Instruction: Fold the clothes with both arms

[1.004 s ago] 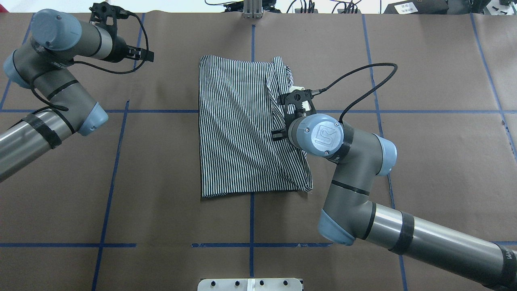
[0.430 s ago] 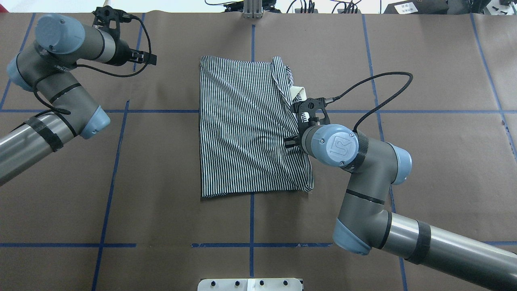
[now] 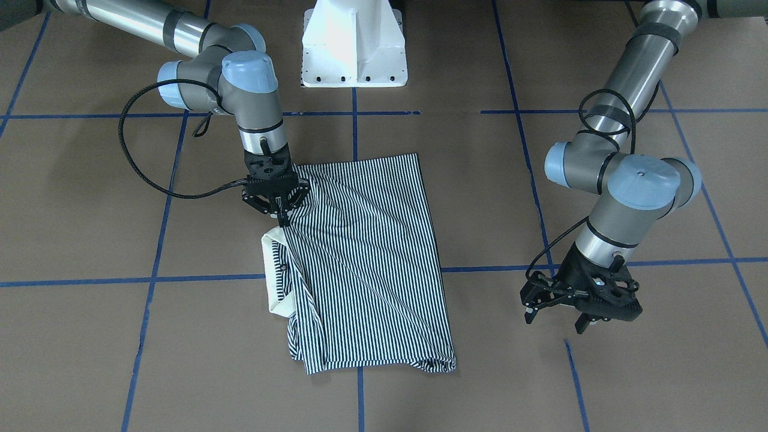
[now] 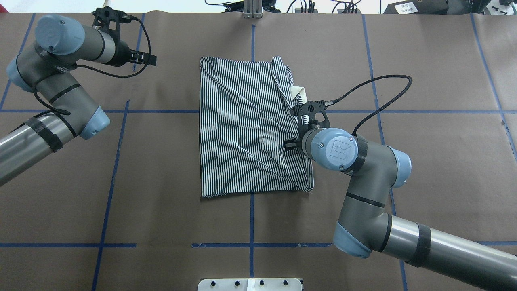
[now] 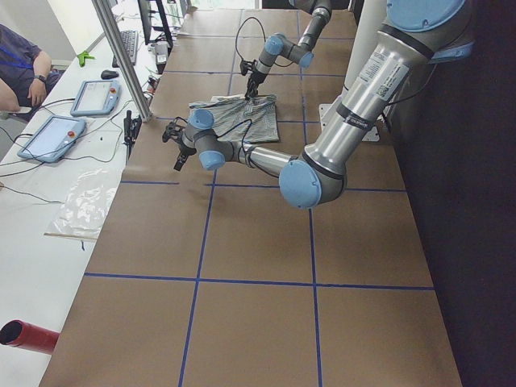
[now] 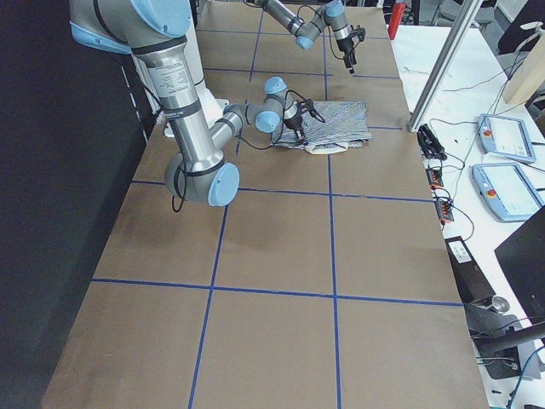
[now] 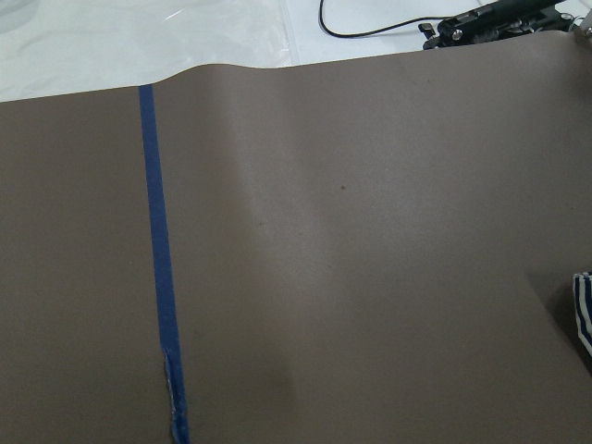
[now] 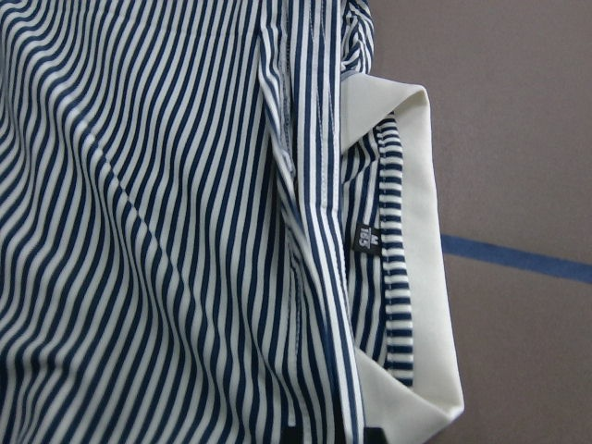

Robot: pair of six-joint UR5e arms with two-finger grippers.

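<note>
The striped polo shirt (image 4: 242,129) lies folded into a tall rectangle at the table's middle, and also shows in the front view (image 3: 372,258). Its cream collar (image 4: 301,91) sticks out at the right edge (image 3: 273,282). My right gripper (image 3: 281,221) points down at that edge, just on the robot's side of the collar, with its fingers closed to a point on the striped fabric. In the overhead view its wrist hides the fingers. The right wrist view shows the collar (image 8: 425,259) and the stripes up close. My left gripper (image 3: 555,321) hangs open and empty over bare table at the far left (image 4: 146,57).
The white pedestal base (image 3: 353,48) stands at the robot's edge. Blue tape lines (image 4: 117,161) grid the brown table cover. An operators' bench with tablets (image 5: 48,137) and cables runs along the far side, where an aluminium post (image 4: 252,8) stands.
My right gripper has moved right and toward the robot along the shirt's right edge. The flap there shifted with it and more of the collar shows. The left arm barely moved.
</note>
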